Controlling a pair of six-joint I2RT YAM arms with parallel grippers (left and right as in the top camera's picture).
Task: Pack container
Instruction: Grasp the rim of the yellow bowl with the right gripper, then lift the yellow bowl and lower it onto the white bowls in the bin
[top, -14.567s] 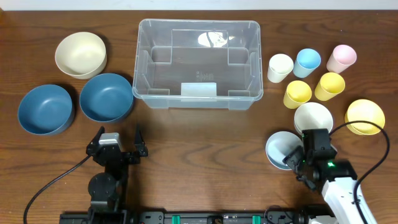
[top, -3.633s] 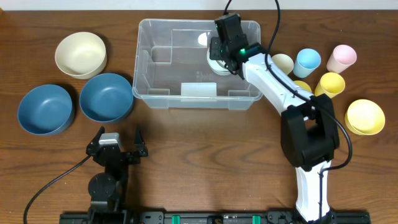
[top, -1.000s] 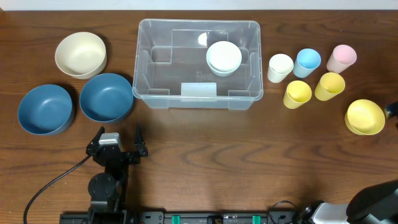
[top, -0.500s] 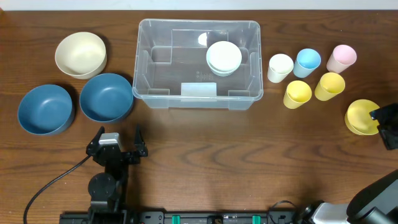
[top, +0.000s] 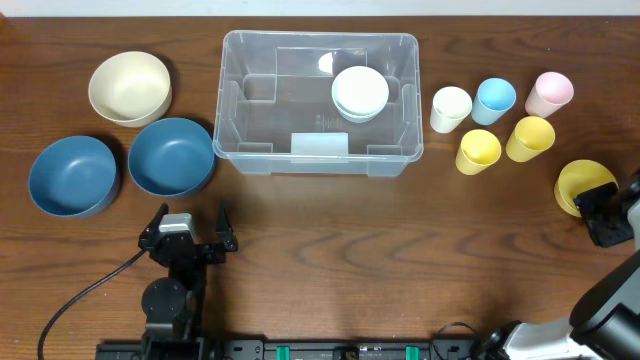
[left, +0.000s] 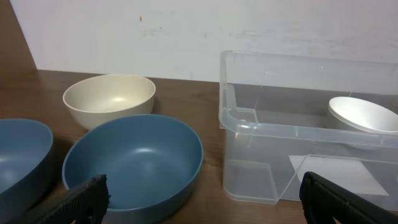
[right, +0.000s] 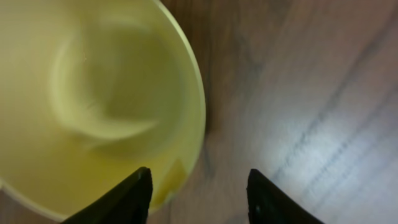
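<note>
The large clear plastic rectangular container (top: 232, 100) sits at the upper middle of the overhead frame, its long axis running left to right, with a small white round bowl (top: 360, 92) resting inside toward its right half. From the right gripper (top: 603, 212), at the far right edge of the frame, the container lies up and well to the left. A cluster of small plastic cups (top: 495, 98) stands between the two.

Just beside that gripper, up and to its left, is a pale yellow round plastic bowl (top: 578, 182). In the right wrist view the gripper (right: 200, 198) is spread wide and grips nothing. One finger (right: 127, 198) hangs over the yellow bowl (right: 93, 93), the other over bare wooden table (right: 323, 93), and the bowl's rim runs between them. Whether either finger touches the bowl cannot be told.

The left gripper (top: 192, 226), at the lower left, is nearer the container (left: 249, 121) but far from the yellow bowl. Its jaws are spread and empty, facing a dark blue round bowl (left: 134, 162).

A rim pinch on the yellow bowl looks like the step in hand.
</note>
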